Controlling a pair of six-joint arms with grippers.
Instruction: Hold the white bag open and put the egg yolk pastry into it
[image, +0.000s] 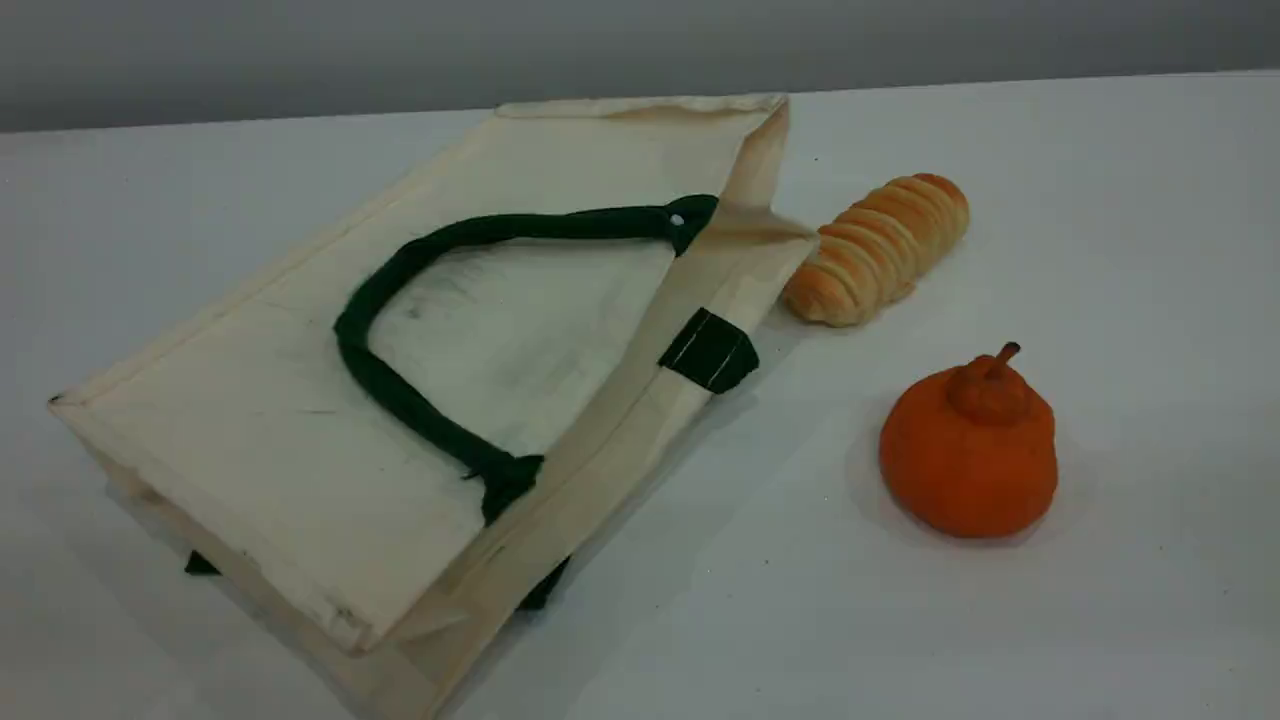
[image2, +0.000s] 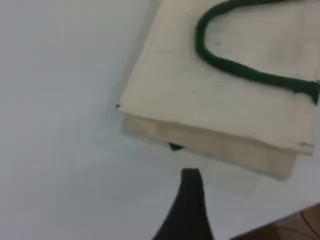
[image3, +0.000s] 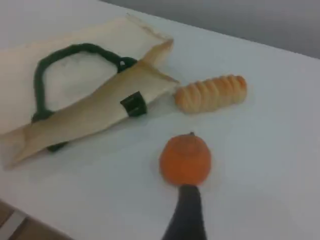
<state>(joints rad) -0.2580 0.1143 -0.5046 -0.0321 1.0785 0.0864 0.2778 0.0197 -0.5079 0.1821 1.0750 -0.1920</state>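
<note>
The white bag (image: 300, 430) lies flat on the table with its dark green handle (image: 400, 270) resting on top and its mouth edge, marked by a green tab (image: 708, 350), facing right. The egg yolk pastry lies right of the bag's mouth. Neither arm shows in the scene view. In the left wrist view, my left gripper (image2: 190, 182) hovers over bare table just off the white bag (image2: 200, 100), with nothing at its tip. In the right wrist view, my right gripper (image3: 187, 196) hangs over the table close to an orange fruit, also holding nothing.
The ridged golden egg yolk pastry lies right of the bag's mouth. An orange fruit with a stem (image: 968, 450) stands nearer, to the right. The table edge (image2: 280, 225) shows close to the left gripper. Bare white tabletop lies in the front right.
</note>
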